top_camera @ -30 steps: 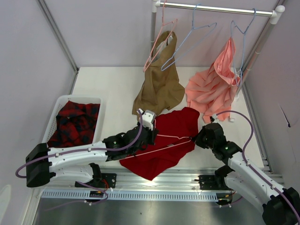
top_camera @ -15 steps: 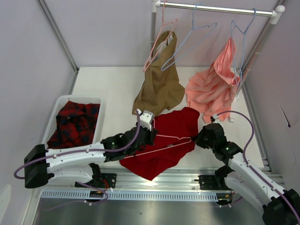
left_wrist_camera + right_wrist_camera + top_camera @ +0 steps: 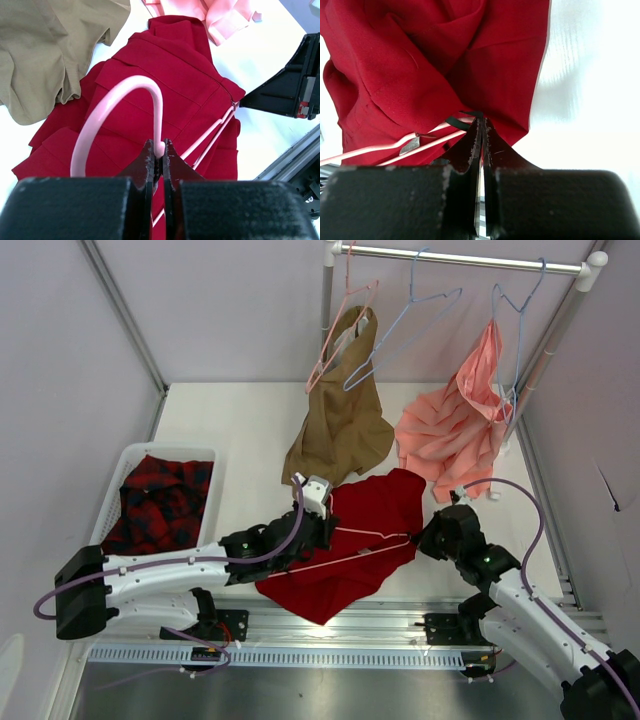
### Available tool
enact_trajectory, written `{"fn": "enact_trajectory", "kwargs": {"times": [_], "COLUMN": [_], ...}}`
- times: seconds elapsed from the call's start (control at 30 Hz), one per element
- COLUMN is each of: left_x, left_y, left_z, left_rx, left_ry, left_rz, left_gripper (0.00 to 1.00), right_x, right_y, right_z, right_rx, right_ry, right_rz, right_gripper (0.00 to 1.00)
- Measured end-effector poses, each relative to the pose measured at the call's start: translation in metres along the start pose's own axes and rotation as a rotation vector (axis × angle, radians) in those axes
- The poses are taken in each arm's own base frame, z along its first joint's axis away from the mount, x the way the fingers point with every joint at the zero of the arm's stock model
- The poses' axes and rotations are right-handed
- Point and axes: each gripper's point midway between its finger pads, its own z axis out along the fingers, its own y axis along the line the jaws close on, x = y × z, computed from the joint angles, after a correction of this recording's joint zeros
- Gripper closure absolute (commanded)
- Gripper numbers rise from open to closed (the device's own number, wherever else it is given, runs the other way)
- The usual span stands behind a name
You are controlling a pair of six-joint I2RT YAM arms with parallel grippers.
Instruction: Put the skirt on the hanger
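Observation:
The deep-red skirt [image 3: 372, 508] lies flat on the table between my two arms. The pale-pink hanger [image 3: 345, 553] lies across it, with its arms running toward the right. My left gripper [image 3: 325, 527] is shut on the base of the hanger's hook [image 3: 150, 92], over the skirt [image 3: 175, 85]. My right gripper [image 3: 424, 540] is shut on the skirt's right edge [image 3: 420, 65], at a dark ribbon loop [image 3: 457, 121] beside the hanger's end wires [image 3: 427, 145]. In the right wrist view the gripper [image 3: 481, 122] has cloth pinched between its tips.
A white basket [image 3: 165, 452] at the left holds a red-and-black plaid garment [image 3: 160, 505]. A tan garment [image 3: 340, 425] hangs on another pink hanger [image 3: 338, 335] from the rail [image 3: 470, 258]. A salmon-pink garment [image 3: 455, 430] and light-blue hangers [image 3: 405, 325] hang there too.

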Motion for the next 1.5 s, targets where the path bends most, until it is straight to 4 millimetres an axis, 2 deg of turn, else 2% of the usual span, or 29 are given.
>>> {"fn": "enact_trajectory", "kwargs": {"times": [0.23, 0.67, 1.03, 1.5], "left_x": [-0.002, -0.021, -0.009, -0.015], "left_y": [-0.001, 0.001, 0.001, 0.004], "left_z": [-0.001, -0.016, -0.003, -0.002], "left_rx": [0.007, 0.023, 0.001, -0.016], "left_ry": [-0.004, -0.053, -0.021, -0.042], "left_rz": [-0.002, 0.003, 0.05, 0.054], "left_gripper": [1.0, 1.0, 1.0, 1.0], "right_x": [0.002, 0.0, -0.015, -0.01], "right_y": [-0.003, -0.009, 0.006, 0.005], "right_z": [0.0, 0.003, -0.004, -0.005], "right_rx": [0.013, 0.062, 0.034, 0.034], "right_ry": [0.006, 0.014, -0.015, 0.006], "right_rz": [-0.001, -0.03, -0.043, -0.055], "right_gripper": [1.0, 1.0, 1.0, 1.0]}}
